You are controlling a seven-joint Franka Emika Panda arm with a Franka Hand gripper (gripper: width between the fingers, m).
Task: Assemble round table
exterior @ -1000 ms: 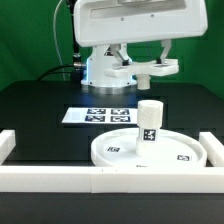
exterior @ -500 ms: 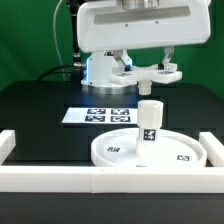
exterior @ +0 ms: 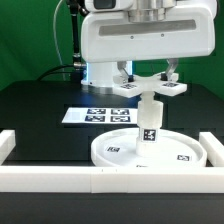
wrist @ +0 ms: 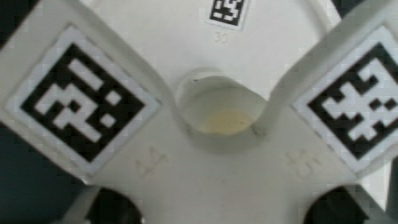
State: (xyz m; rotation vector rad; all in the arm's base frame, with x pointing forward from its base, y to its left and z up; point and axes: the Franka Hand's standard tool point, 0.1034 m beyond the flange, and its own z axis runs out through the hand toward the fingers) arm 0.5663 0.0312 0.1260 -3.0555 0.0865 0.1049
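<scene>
One piece to go: the gripper clamps the foot just above the leg, upright on the disc, so the next move looks like a straight descent, peg centred over the hole in the leg top, then a turn to screw it in.

A table carries the disc near its front, right of centre in the exterior view. The leg stands upright on the disc, about at its middle. The foot hangs level in the gripper, straight above the leg and close to its top; contact cannot be told. The marker board lies flat behind the disc, toward the exterior view's left. The rim runs before the disc and turns back at both sides. The arm's base stands behind the marker board
</scene>
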